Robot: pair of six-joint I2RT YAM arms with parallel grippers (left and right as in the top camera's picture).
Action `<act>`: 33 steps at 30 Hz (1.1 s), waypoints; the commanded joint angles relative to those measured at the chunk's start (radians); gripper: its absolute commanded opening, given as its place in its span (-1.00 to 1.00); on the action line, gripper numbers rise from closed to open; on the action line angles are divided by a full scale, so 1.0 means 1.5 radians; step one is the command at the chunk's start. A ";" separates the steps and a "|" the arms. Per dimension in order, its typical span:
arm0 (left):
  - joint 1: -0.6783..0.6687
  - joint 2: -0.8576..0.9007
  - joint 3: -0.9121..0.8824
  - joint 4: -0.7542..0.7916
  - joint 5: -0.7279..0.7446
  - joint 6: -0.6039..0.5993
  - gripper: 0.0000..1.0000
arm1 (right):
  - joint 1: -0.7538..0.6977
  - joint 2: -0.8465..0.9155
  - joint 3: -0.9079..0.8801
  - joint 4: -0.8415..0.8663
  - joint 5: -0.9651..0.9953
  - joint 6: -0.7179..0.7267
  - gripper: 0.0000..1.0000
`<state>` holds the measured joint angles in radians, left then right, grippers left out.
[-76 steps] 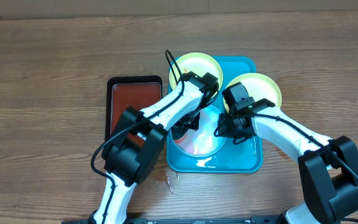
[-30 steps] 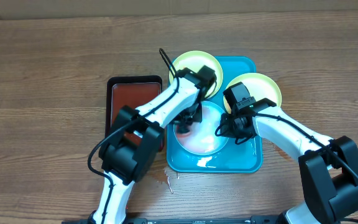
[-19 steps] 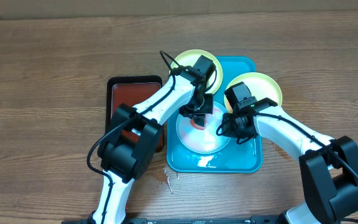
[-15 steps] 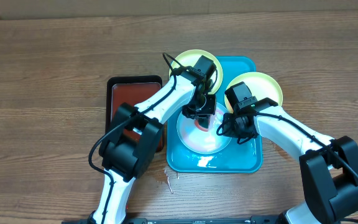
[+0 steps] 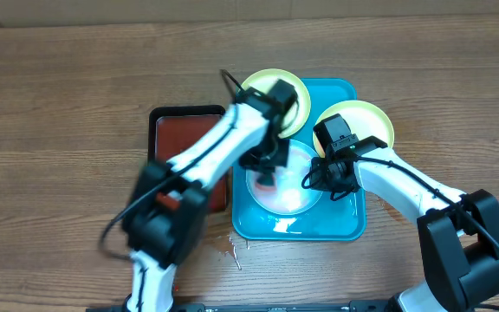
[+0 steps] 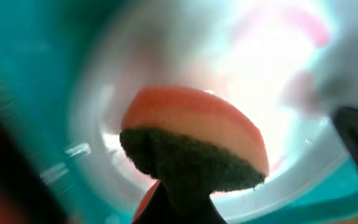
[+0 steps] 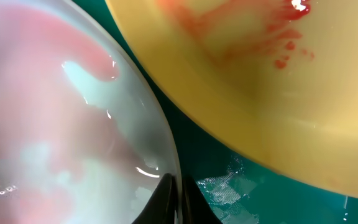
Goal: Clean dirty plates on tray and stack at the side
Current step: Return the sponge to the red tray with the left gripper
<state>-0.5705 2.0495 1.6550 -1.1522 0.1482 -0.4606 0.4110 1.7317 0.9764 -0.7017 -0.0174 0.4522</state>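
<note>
The left end effector (image 5: 267, 169) grips an orange sponge (image 6: 194, 134) above the light blue plate (image 5: 288, 198), in the middle of the tray (image 5: 340, 227). The right end effector (image 7: 174, 198) pinches that plate's right rim, beside a yellow-green plate (image 5: 366, 117) overhanging the tray's right edge. A black tray (image 5: 152, 130) flanks the left edge, and the bench (image 5: 457, 104) spreads rightward.

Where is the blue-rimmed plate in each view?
Overhead: blue-rimmed plate at the middle of the turquoise tray.
Left wrist: fills the frame, blurred, behind the sponge.
Right wrist: left half, pink-smeared.
Shared landmark: the tray, teal in every view.
</note>
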 commanded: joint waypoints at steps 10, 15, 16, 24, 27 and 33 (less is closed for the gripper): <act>0.190 -0.210 -0.018 -0.102 -0.206 -0.045 -0.91 | -0.001 0.009 -0.008 -0.007 0.028 -0.007 -0.92; 0.232 -0.178 -0.144 -0.007 -0.205 -0.045 -0.91 | -0.001 0.009 -0.008 -0.007 0.028 -0.007 -0.92; 0.238 -0.165 -0.172 0.016 -0.205 -0.045 -0.91 | -0.001 0.009 -0.008 -0.007 0.028 -0.007 -0.92; 0.263 -0.095 -0.246 0.069 -0.188 -0.045 -0.91 | -0.001 0.009 -0.008 -0.009 0.028 -0.007 -0.92; 0.266 -0.104 -0.238 0.065 -0.184 -0.045 -0.82 | -0.001 0.009 -0.007 -0.011 0.028 -0.007 -0.92; 0.295 -0.159 -0.196 0.019 -0.134 -0.040 0.22 | 0.001 -0.004 0.086 -0.127 0.113 -0.010 -0.92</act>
<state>-0.1612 1.8957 1.3052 -1.1080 -0.0982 -0.5175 0.4126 1.7317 1.0317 -0.8463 0.0277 0.4507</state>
